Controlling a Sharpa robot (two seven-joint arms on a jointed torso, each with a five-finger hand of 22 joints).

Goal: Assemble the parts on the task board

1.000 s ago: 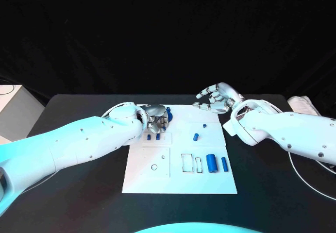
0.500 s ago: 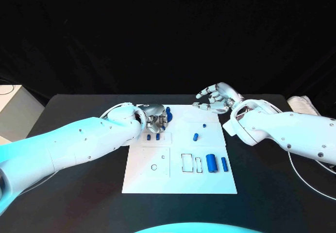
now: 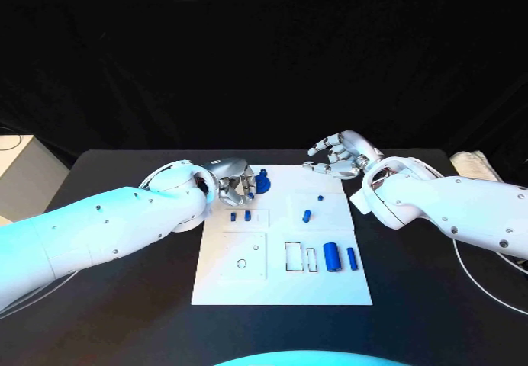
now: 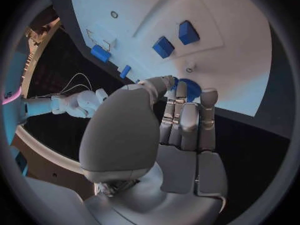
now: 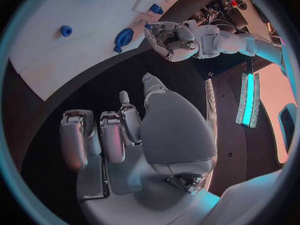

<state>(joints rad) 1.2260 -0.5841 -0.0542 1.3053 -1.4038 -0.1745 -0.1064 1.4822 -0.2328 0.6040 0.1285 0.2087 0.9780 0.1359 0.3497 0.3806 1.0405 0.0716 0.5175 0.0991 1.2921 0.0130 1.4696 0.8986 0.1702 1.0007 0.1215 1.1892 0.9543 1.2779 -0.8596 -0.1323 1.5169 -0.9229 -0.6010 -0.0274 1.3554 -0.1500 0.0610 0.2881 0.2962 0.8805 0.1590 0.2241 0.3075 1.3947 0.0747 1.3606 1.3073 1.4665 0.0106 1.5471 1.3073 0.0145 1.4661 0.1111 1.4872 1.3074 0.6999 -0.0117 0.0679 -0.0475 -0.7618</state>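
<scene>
Fingers, left: the silver left hand has its fingers curled down at the far-left corner of the flat white task board, their tips holding a small blue piece beside a round blue disc-shaped part. The left wrist view shows the tips pinching the small piece, with the disc beyond them.
Fingers, right: the silver right hand hovers off the board's far-right corner over the black table, fingers loosely curled apart and holding nothing; the right wrist view shows them bare.
Disc part: lies at the board's far edge, just beyond the left fingertips. It looks like rigid moulded plastic, light and thin, so likely to slide on the smooth board if nudged sideways. Judged best hold: opposite points on its rim, thumb against a finger, not a press from above.
Small blue blocks: a pair sits in a recess just nearer than the left hand; two more small pieces lie near the board's middle. Stiff, tiny, easy to knock.
Blue cylinders: a thick one and a thinner one lie side by side toward the near-right, beside two outlined rectangular slots. Round and smooth, so prone to rolling; grip across the barrel at mid-length.
Ring mark: a small circle sits in the near-left panel, probably a seat for a round part.
</scene>
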